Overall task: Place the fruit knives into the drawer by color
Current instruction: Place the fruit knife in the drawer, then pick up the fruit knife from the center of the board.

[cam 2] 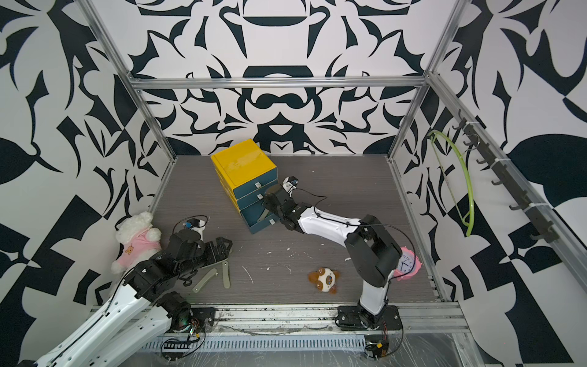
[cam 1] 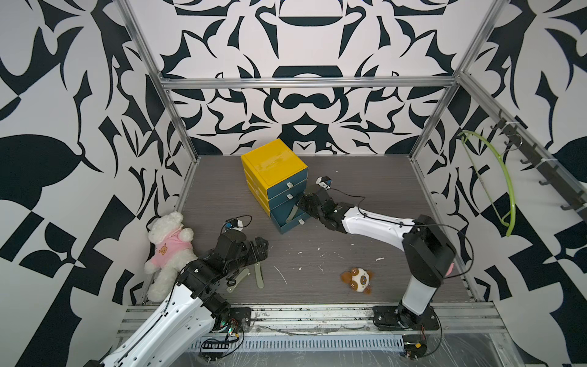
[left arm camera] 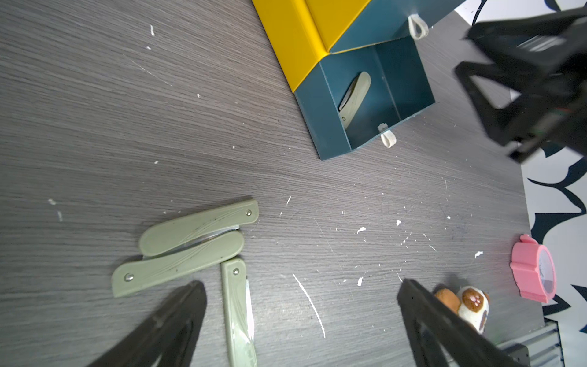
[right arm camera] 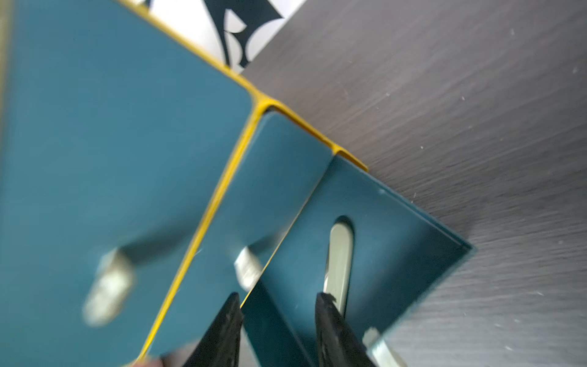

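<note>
Right hand (right arm camera: 278, 294) released over olive knife (right arm camera: 340, 251) in bottom drawer (right arm camera: 413, 241); left hand (left arm camera: 300, 282) spread wide above loose knives (left arm camera: 190, 251).

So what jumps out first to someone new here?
The yellow cube cabinet with three dark teal drawers, toward the back of the grey table, its bottom drawer pulled out with one olive-green folding knife inside and the right gripper open over it. Three more olive-green knives lie front left under the wide-open left gripper.
</note>
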Controlling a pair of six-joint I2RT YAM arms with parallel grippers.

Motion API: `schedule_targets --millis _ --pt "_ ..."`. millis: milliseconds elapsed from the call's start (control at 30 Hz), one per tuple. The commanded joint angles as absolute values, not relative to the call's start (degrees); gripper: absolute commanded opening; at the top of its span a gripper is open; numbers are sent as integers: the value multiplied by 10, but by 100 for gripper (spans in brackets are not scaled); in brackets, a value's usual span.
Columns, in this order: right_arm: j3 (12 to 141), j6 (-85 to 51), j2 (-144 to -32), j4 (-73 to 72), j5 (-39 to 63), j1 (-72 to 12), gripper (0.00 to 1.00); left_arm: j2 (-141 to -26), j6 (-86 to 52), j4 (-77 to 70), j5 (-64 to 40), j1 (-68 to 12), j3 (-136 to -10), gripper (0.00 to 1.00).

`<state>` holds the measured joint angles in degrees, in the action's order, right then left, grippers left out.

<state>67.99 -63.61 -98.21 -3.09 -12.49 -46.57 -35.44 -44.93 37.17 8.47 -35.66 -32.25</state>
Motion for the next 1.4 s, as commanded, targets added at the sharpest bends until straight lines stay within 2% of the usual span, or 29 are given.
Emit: schedule_targets --millis 0,233,467,567,600,733,1133,1367 --pt "659 -536 -923 -9 -47 -477 42 -364 -436 382 67 -360 -346 98" --pt "581 -413 -834 110 -24 -511 43 -396 -462 397 81 -413 -340 95" --pt "487 -397 -757 154 -69 -542 40 -480 -531 421 171 -558 -337 90" --pt "455 -413 -723 155 -97 -551 40 -523 -554 456 202 -593 -356 86" --pt "447 -418 -714 156 -102 -552 40 -532 -559 459 200 -597 -358 81" --pt "435 -424 -698 161 -105 -553 40 -544 -574 448 158 -598 -340 71" --pt "402 -432 -657 171 -151 -553 39 -565 -620 476 116 -598 -307 66" --pt "391 -433 -637 177 -160 -553 39 -636 -608 440 115 -597 -319 61"
